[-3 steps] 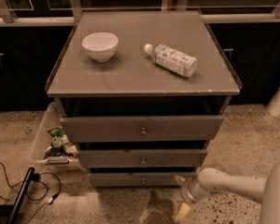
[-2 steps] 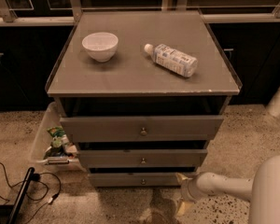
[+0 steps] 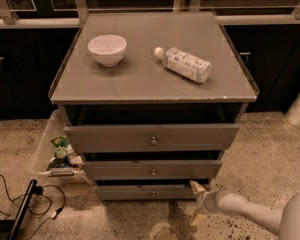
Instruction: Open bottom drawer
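The bottom drawer (image 3: 135, 192) is the lowest, slimmest grey front of the cabinet, with a small round knob (image 3: 153, 194) at its centre. It sits almost flush, slightly recessed below the middle drawer (image 3: 152, 169). My gripper (image 3: 197, 202) is low at the right, by the bottom drawer's right end and to the right of the knob. One fingertip (image 3: 195, 185) points up near the drawer's right corner and the other (image 3: 196, 219) points down toward the floor. The fingers are spread apart and hold nothing.
The top drawer (image 3: 151, 137) stands out a little. A white bowl (image 3: 107, 49) and a lying plastic bottle (image 3: 184, 64) rest on the cabinet top (image 3: 140, 84). A bin with packets (image 3: 55, 154) stands at the left. Cables and a black bar (image 3: 20, 209) lie on the floor.
My arm has moved down and toward the cabinet, bringing the gripper closer to the bottom drawer's right end. The drawers have not moved.
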`<state>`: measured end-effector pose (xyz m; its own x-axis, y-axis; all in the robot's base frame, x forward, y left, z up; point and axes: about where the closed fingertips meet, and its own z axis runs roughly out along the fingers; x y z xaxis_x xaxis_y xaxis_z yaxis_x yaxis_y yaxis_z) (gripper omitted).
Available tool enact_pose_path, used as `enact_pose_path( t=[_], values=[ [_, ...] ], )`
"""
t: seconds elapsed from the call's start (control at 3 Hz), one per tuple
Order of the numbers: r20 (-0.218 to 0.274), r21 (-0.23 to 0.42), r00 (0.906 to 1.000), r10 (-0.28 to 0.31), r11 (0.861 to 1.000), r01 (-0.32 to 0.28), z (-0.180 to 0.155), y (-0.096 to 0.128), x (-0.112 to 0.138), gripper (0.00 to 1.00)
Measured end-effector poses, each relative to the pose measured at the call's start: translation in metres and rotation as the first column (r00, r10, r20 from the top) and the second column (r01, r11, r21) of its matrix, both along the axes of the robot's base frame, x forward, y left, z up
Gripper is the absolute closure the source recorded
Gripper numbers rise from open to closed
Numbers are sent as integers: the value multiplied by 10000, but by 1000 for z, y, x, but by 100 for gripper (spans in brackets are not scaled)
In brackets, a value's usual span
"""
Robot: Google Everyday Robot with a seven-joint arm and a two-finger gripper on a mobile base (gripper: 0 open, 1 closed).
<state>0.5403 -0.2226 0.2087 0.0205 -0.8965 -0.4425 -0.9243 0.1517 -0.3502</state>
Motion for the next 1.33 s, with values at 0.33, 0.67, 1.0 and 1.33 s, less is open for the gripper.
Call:
enact_pose_path(
  t=[0.33,0.67,1.0,1.33],
  values=[
    [367,493,9986,373,9980,-391,-4,-1,17,0],
    [587,765,9950,808,9934,-852,-3,4,33,0],
    [586,766,9950,809,9934,-853,-3,4,33,0],
    [467,809,9936,1026,9911,-1061,-13,13,37,0]
  ],
)
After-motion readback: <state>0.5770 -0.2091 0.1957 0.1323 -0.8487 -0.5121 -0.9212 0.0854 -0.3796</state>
